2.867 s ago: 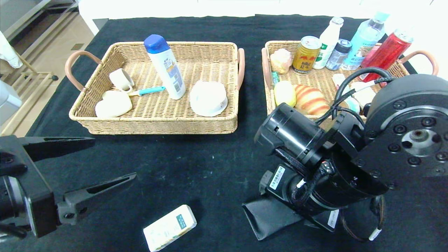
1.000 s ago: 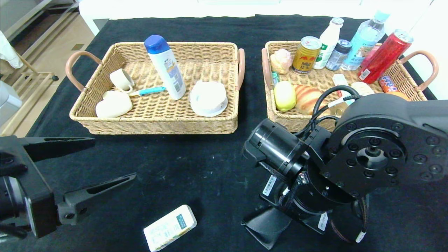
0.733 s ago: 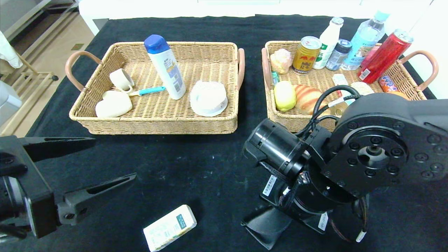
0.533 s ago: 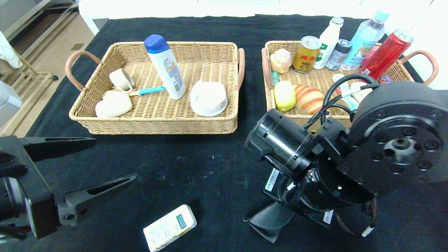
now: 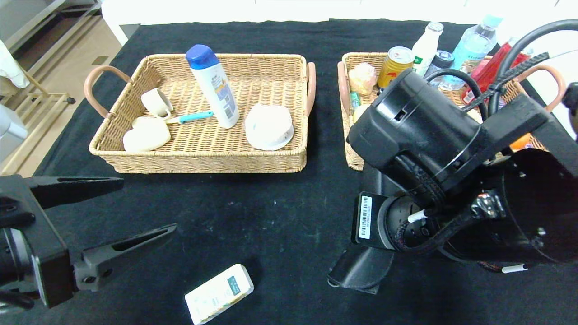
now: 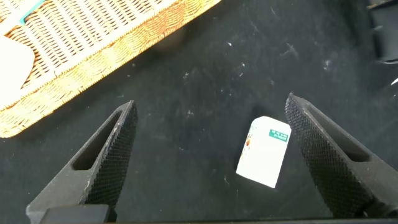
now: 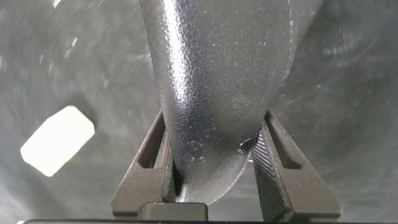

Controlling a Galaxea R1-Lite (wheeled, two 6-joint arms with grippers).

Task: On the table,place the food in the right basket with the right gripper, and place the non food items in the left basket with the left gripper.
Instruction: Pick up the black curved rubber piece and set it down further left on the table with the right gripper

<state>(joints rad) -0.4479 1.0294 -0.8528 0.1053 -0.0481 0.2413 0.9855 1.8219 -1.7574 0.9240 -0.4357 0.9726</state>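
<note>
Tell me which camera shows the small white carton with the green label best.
The left wrist view: the small white rectangular carton with the green label lies whole between the open left end effector fingers. The head view shows it whole but near the frame's edge; the right wrist view, only a pale blur.

Both arms all black; two-finger claws with long tapered fingers.
Right arm (image 5: 451,180): thick cylindrical links, glossy housing; white barcode sticker (image 5: 365,217); black braided cables looping over the top, white cable tags; left gripper (image 5: 97,216): matte, slotted fingers, screw heads at base; textured inner pads (image 6: 323,152); right gripper (image 7: 217,165) same slotted black fingers.
</note>
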